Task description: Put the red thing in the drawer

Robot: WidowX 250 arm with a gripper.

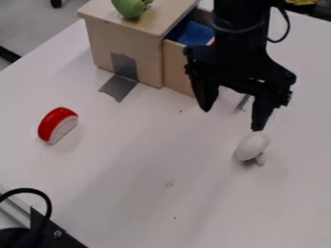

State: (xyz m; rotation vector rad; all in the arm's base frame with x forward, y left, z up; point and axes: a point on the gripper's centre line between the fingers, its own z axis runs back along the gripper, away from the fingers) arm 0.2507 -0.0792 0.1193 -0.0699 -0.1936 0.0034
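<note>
Grey floor (36, 22) is seen past white table (148, 198), box (132, 48) taped down, red thing (55, 123) and mushroom (251, 146) placed well apart, gripper (231, 120) suspended above, fingers (262, 114) spread.

White desk (168, 160) under the hand (232, 120). On it: white mushroom (251, 147) near one fingertip; red-and-white piece (57, 124) well apart from hand, view left; wooden drawer box (123, 41) behind hand, also view left, grey tape (119, 87) from its side onto desk.
</note>
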